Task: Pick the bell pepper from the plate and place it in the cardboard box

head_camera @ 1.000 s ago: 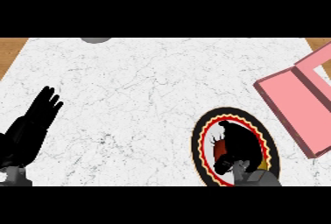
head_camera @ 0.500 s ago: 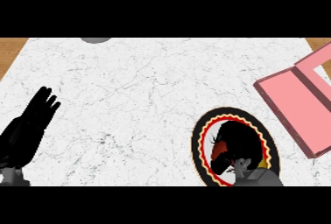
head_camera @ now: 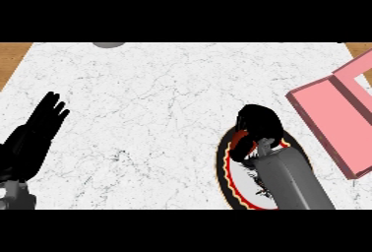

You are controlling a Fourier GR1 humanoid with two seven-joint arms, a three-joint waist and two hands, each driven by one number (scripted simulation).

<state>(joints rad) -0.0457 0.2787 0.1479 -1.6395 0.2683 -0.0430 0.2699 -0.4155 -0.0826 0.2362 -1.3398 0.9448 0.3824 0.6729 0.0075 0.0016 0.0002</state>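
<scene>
bell pepper (head_camera: 242, 139) — red sliver, right hand (head_camera: 260, 122) curled round

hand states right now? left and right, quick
Left hand: open, fingers straight, resting at the counter's left side, holding nothing.
Right hand: curled shut over the plate's upper rim on something reddish, probably the bell pepper.

The counter (head_camera: 145, 98) looks like white, grey-veined marble, smooth; its edge strips (head_camera: 13, 59) look like wood; the pink box (head_camera: 330, 123) is plain matt; the forearm (head_camera: 294, 182) smooth grey.
</scene>
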